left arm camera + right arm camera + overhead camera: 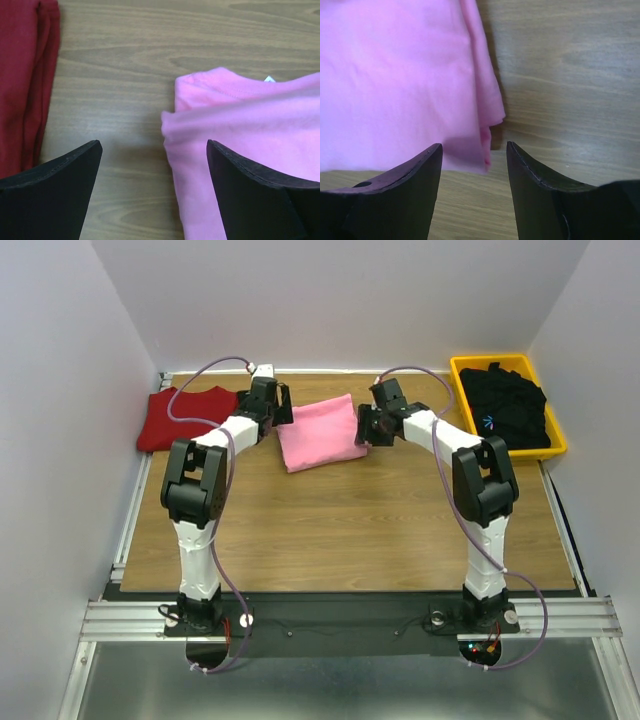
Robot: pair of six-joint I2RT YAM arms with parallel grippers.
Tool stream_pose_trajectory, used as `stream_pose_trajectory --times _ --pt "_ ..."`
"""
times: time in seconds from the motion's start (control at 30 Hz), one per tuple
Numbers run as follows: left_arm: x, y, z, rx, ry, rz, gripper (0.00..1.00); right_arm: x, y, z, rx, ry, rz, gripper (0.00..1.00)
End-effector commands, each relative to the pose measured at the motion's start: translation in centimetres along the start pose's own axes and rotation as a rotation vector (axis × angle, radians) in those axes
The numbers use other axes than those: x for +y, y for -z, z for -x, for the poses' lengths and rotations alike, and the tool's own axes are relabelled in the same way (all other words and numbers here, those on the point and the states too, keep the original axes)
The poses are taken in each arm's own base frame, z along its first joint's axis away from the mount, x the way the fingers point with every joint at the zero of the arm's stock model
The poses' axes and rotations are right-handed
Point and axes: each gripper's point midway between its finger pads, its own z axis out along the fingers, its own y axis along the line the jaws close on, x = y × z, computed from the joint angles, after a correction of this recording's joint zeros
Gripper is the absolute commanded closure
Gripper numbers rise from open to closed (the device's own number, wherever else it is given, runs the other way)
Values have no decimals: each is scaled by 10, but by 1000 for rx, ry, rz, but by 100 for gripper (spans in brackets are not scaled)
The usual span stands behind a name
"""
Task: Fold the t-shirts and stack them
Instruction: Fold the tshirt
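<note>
1. The light pink t-shirt (318, 433) is laid folded at the far middle of the wooden table (340, 525), right between the two grippers.
2. The left gripper (154, 150) is parked at the pink shirt's left edge, fingers spread wide. One finger is seen over bare wood, the other over the pink fabric. Whether cloth is actually touched can't be told.
3. The right gripper (474, 147) is set at the shirt's right edge, fingers held apart but less widely. The layered corner of the fold is framed in the gap between them, and contact can't be made out here either.
4. The dark red t-shirt (188, 420) is laid folded at the far left, with a strip of bare wood left between it and the pink one.
5. The black t-shirt (515, 400) is bunched up in the yellow bin (525, 453) at the far right, a small blue mark (488, 422) seen on it.
</note>
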Motion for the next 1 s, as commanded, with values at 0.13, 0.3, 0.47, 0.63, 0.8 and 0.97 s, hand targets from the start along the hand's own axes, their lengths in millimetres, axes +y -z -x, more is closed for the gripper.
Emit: stream_pose_trajectory --times 0.13,0.3,0.47,0.63,0.8,0.97 --pt "-20 -18 42 -97 -8 -67 28 -8 9 4 -39 -47 30 44" --pt "-34 -29 40 -87 -6 -126 46 -20 5 -15 -10 -53 18 46" --pt "-44 -38 44 -98 2 -160 50 -27 3 -28 4 -55 7 46" --pt "-52 -52 46 -99 5 -174 51 -28 8 -31 3 -56 9 47" --pt "-55 -37 66 -138 16 -187 35 -18 25 -12 -46 -47 43 47" --pt "-46 7 93 -202 54 -169 14 3 43 22 -117 -22 114 47"
